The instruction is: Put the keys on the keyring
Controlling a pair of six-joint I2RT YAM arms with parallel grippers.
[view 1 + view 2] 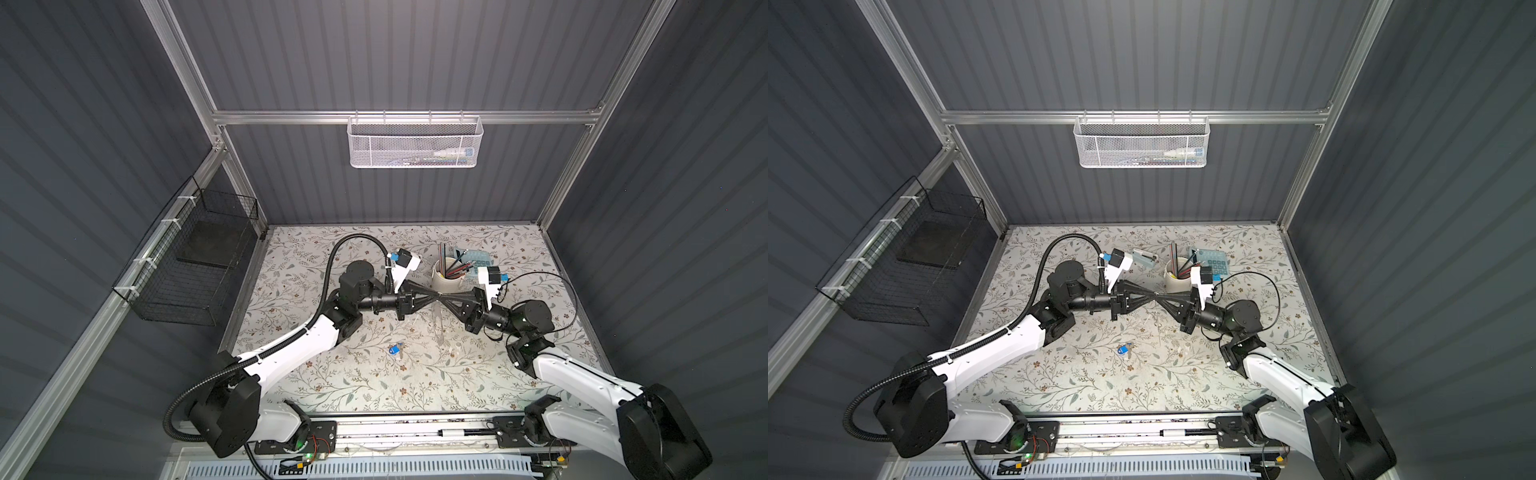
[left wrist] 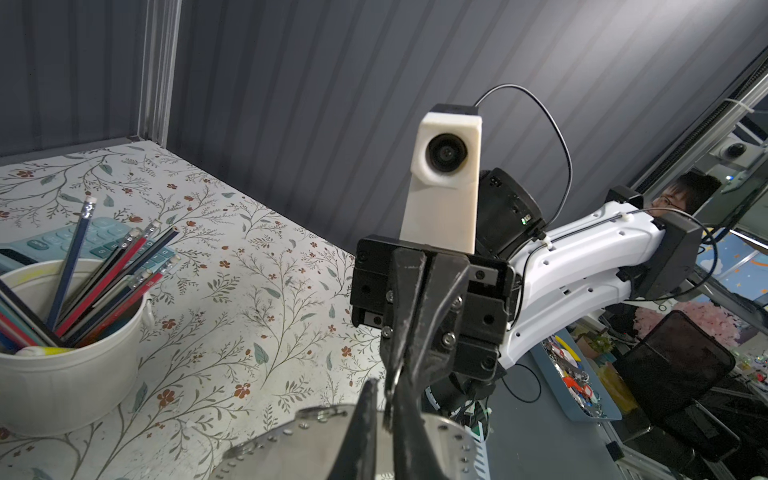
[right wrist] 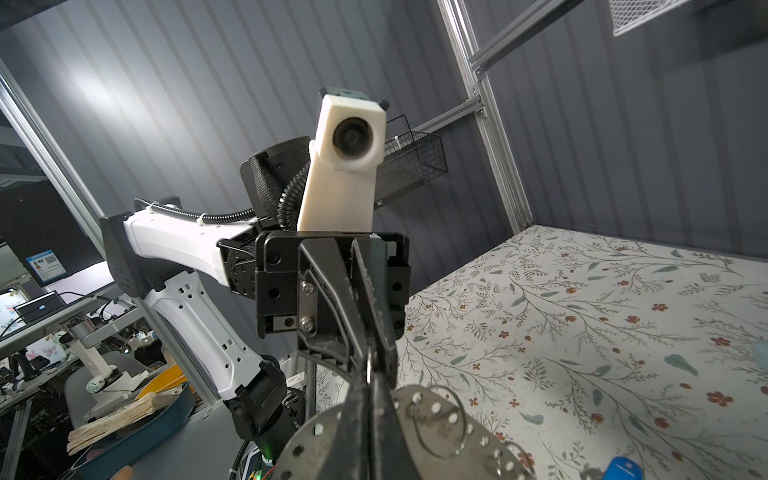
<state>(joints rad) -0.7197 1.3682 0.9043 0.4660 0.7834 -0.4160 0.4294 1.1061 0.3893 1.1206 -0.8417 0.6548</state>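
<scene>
Both pairs of fingers are pressed together tip to tip, my left gripper [image 1: 430,299] and right gripper [image 1: 449,299] pinching the keyring [image 3: 426,422] aloft; the blue-tagged key [image 1: 395,350] lies loose on the table [image 1: 332,386] below, toward the bases (left arm nearer, I judge); its axis is unreadable.

Left arm [image 1: 291,349]: white shell, black joints, ribbed black hose [image 1: 331,266]. Right arm [image 1: 582,376]: same shell, thin black cable [image 2: 510,85]. Wrist cameras [image 2: 448,154] in white housings. Left gripper [image 1: 434,296], right gripper [image 1: 444,296]: black, silver screws.
</scene>
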